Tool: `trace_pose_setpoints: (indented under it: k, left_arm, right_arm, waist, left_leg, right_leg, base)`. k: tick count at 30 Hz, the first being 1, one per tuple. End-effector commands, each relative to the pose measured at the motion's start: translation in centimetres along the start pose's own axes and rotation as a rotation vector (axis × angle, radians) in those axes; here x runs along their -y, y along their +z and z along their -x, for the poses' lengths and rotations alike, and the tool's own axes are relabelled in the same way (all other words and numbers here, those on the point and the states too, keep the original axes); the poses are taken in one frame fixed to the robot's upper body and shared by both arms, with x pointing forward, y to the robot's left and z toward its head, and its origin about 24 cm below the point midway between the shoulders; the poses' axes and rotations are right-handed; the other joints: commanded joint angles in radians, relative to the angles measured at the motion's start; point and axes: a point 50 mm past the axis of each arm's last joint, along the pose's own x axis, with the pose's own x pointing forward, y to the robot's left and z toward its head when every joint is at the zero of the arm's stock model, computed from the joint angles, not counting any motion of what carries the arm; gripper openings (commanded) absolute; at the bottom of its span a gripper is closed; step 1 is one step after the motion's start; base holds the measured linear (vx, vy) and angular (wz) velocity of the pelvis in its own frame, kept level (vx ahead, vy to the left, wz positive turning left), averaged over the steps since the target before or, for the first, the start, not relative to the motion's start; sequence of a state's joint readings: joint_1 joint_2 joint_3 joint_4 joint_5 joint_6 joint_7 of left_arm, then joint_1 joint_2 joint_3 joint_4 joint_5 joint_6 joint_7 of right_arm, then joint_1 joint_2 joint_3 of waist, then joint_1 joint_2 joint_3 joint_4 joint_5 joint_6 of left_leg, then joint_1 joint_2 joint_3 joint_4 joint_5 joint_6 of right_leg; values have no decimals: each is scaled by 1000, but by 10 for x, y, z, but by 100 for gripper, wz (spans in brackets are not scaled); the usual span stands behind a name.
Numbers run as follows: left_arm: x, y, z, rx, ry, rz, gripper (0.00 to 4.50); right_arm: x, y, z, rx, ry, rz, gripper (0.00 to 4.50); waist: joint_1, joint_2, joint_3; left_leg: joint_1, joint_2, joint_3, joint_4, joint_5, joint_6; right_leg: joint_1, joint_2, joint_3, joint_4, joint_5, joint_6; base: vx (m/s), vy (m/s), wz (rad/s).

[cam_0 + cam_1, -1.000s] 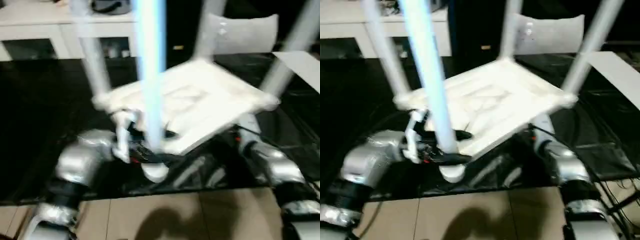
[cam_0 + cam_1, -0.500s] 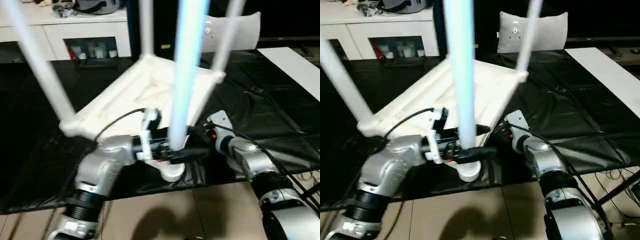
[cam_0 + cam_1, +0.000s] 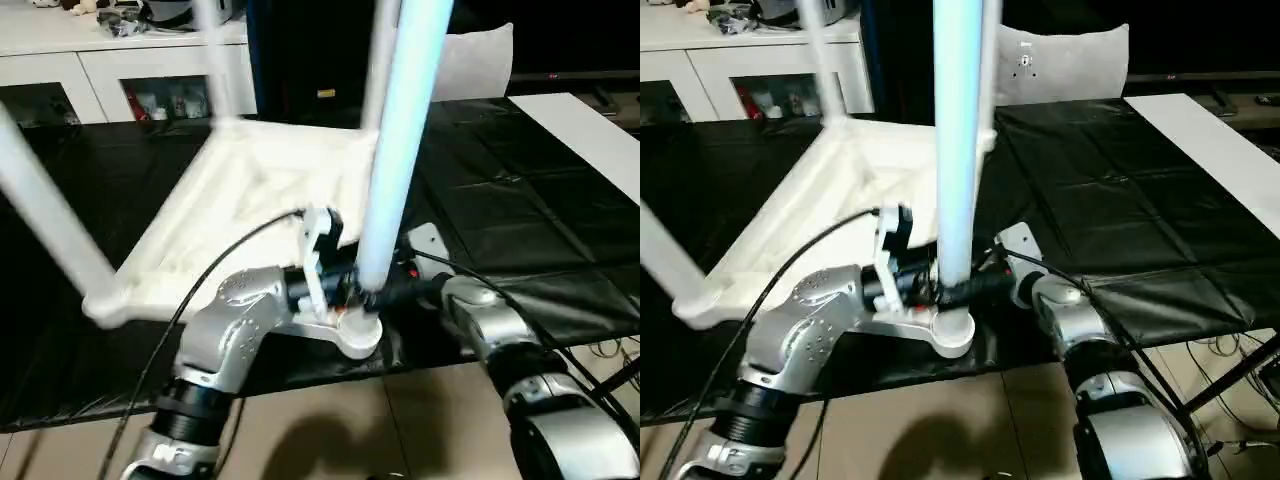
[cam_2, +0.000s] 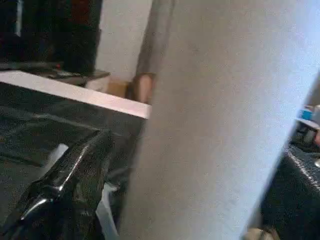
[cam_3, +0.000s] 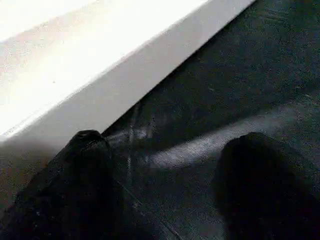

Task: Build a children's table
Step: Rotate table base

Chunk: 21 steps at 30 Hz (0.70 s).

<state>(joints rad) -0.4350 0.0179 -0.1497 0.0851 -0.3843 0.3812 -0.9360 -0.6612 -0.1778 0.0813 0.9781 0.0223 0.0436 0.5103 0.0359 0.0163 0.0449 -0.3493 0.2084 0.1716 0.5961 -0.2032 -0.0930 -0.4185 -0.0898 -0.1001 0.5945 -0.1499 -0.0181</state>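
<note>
The children's table (image 3: pixel 260 190) lies upside down on a black cloth, its white legs pointing up. The nearest leg (image 3: pixel 395 150) rises from the corner socket (image 3: pixel 358 335) at the cloth's front edge. My left gripper (image 3: pixel 352 298) is closed around the base of that leg. In the left wrist view the leg (image 4: pixel 215 125) lies right against one black finger (image 4: pixel 70 175). My right gripper (image 3: pixel 395 295) reaches in from the right to the same corner. It stands open, with black cloth between its fingers (image 5: pixel 75 185) and the tabletop's white edge (image 5: pixel 75 65) just beyond.
A white low cabinet with glass doors (image 3: pixel 120 60) stands at the back, and a grey cushion (image 3: pixel 470 60) to its right. A white board (image 3: pixel 590 125) lies at the far right. Tiled floor (image 3: pixel 330 430) runs along the front, with cables (image 3: pixel 610 350) at the right.
The table has swung round on the cloth, its near corner staying at my grippers. My left forearm has come in toward the middle, and the near leg now leans right.
</note>
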Motion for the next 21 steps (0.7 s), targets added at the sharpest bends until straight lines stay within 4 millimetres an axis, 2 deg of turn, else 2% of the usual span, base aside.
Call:
trace_pose_setpoints:
  k: [1,2,5,6,7,10,12,14,16,18,19,21]
  left_arm:
    - [-1,4,-11,8,15,-35,449]
    - [-9,5,-11,12,90,-72,449]
    - [-16,5,-10,11,148,-106,449]
    - [-24,7,-9,21,222,-150,449]
    - [-25,7,-9,20,230,-153,449]
    - [-38,6,-8,0,362,-221,449]
    - [-42,2,-9,-33,408,-251,449]
    - [-43,0,-9,-48,428,-264,449]
    - [-47,-12,-9,-122,490,-316,449]
    - [-47,-23,-7,-164,499,-339,449]
    - [-47,-26,-6,-173,498,-337,449]
    - [-46,-29,-3,-175,488,-326,449]
  right_arm:
    - [-20,6,-10,14,89,17,450]
    - [-12,7,-8,28,43,13,450]
    - [-5,7,-4,36,18,6,450]
    - [7,5,2,44,-26,2,450]
    - [8,5,3,45,-29,0,450]
    - [32,-1,21,60,-102,-18,450]
    - [40,-3,28,71,-113,-44,450]
    - [42,-4,31,78,-112,-60,450]
    - [47,-8,42,98,-114,-65,450]
    - [46,-13,51,110,-110,-57,450]
    - [43,-15,54,116,-97,-52,450]
    - [39,-16,57,126,-75,-46,450]
  waist:
    - [13,-12,-58]
    - [15,-14,-58]
    - [18,-14,-58]
    - [21,-15,-59]
    - [20,-17,-58]
    - [29,-15,-60]
    - [38,-14,-61]
    - [40,-18,-63]
    - [42,-19,-63]
    - [48,-16,-64]
    - [50,-19,-63]
    - [54,-18,-63]
  left_leg:
    - [-12,12,2,-72,-219,70]
    - [-12,12,2,-71,-213,72]
    - [-11,13,2,-72,-212,73]
    - [-12,12,2,-71,-213,74]
    - [-12,10,3,-71,-213,75]
    - [-10,10,3,-68,-211,75]
    - [-10,10,3,-68,-198,80]
    - [-15,10,2,-68,-180,86]
    - [-14,9,3,-65,-177,99]
    - [-15,8,2,-66,-176,102]
    - [-15,7,2,-66,-177,103]
    - [-16,9,1,-68,-188,99]
  right_leg:
    - [64,-49,41,-80,-374,-181]
    - [64,-48,42,-79,-359,-185]
    - [64,-49,42,-79,-357,-184]
    - [66,-51,41,-81,-361,-179]
    - [65,-49,41,-83,-366,-173]
    - [64,-50,41,-83,-379,-161]
    - [66,-49,41,-82,-362,-156]
    - [70,-49,40,-76,-334,-160]
    - [68,-46,40,-79,-323,-153]
    - [69,-47,39,-81,-340,-136]
    - [68,-47,38,-86,-355,-129]
    - [68,-49,37,-89,-378,-125]
  base:
    - [0,0,0]
    - [0,0,0]
    - [0,0,0]
    - [0,0,0]
    - [0,0,0]
    - [0,0,0]
    - [0,0,0]
    - [0,0,0]
    - [0,0,0]
    - [0,0,0]
    - [0,0,0]
    - [0,0,0]
